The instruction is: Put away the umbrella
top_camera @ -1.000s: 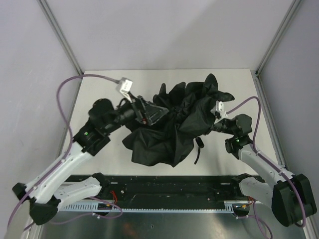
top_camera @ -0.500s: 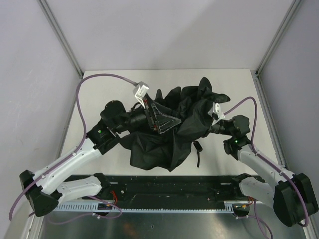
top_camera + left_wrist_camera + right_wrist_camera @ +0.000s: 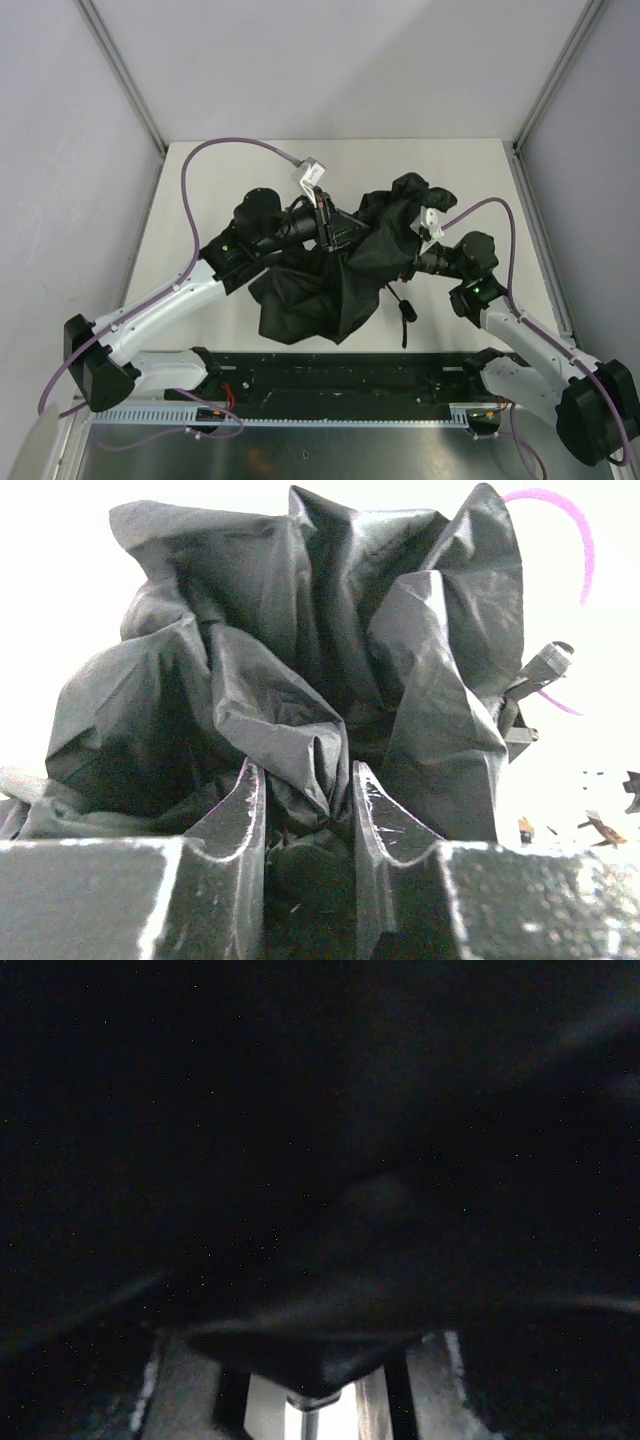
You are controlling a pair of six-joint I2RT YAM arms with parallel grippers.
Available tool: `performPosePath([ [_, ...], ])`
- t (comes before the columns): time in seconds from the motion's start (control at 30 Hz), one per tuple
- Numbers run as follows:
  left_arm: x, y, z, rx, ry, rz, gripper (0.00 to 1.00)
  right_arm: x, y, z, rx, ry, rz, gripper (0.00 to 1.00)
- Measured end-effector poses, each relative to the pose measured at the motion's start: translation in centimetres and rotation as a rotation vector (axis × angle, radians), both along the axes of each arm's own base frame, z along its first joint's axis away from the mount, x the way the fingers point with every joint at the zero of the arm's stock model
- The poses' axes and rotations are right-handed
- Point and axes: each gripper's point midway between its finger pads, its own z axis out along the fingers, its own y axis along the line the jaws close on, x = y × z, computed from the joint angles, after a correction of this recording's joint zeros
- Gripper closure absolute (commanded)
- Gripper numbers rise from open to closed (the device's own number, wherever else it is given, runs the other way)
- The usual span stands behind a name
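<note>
The black umbrella hangs crumpled over the middle of the white table, its canopy bunched in loose folds. A black cord hangs out of it toward the near edge. My left gripper comes in from the left and is shut on a fold of the canopy; in the left wrist view the fabric fills the gap between the two fingers. My right gripper is buried in the canopy's right side. Its wrist view is almost black with fabric, and a dark part of the umbrella sits gripped between its fingers.
A black rail runs along the near edge between the arm bases. Metal frame posts and grey walls close the table in on the left, back and right. Purple cables loop above both arms. A black cord lock sticks out on the canopy's right.
My left arm has swung right, into the umbrella's middle, and its jaws have closed from wide open onto the fabric. The canopy has been pushed into a tighter bunch. The right gripper has barely moved.
</note>
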Motion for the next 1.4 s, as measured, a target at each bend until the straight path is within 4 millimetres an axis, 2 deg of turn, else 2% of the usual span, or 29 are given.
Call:
performPosePath([
  [0.1,0.5,0.4,-0.3,0.011,0.004,0.023,1.0,0.4,-0.1,-0.1,-0.004,0.03,-0.049,0.51],
  [0.17,0.7,0.7,-0.3,0.013,0.009,0.034,1.0,0.1,-0.1,-0.2,-0.011,0.052,-0.072,0.34],
  [0.27,1.2,2.3,0.2,-0.009,0.01,0.088,1.0,0.0,-0.4,-0.7,-0.035,0.093,-0.146,0.22],
  [0.33,1.5,3.7,0.5,-0.019,0.007,0.134,1.0,0.9,-1.3,-1.1,-0.045,0.132,-0.247,0.18],
  [0.5,2.0,7.4,1.8,-0.046,-0.021,0.299,1.0,2.8,-4.3,-3.3,-0.066,0.341,-0.506,0.16],
  [0.63,3.7,11.6,3.3,-0.09,-0.056,0.537,1.0,2.4,-5.2,-4.3,-0.021,0.542,-0.595,0.18],
  [0.7,4.7,13.5,3.8,-0.104,-0.071,0.655,1.0,1.3,-4.2,-3.9,0.05,0.637,-0.57,0.2],
  [0.77,5.8,15.0,4.1,-0.103,-0.093,0.755,1.0,-0.6,-2.3,-3.2,0.124,0.737,-0.495,0.24],
  [0.93,7.9,17.1,3.8,-0.046,-0.151,0.917,1.0,-3.1,1.6,-1.7,0.242,0.929,-0.395,0.27],
  [1.03,8.6,18.0,3.7,-0.014,-0.177,0.98,1.0,-3.7,3.4,-2.1,0.261,1.002,-0.39,0.26],
  [1.17,9.1,19.0,4.1,0.001,-0.209,1.039,1.0,-4.4,5.1,-2.4,0.256,1.009,-0.419,0.25],
  [1.23,9.2,19.5,4.4,0.003,-0.225,1.064,1.0,-4.4,6.1,-1.7,0.255,0.997,-0.444,0.27],
  [1.4,9.7,20.0,4.6,0.02,-0.251,1.109,1.0,-3.1,7.4,2.1,0.332,0.961,-0.505,0.28],
])
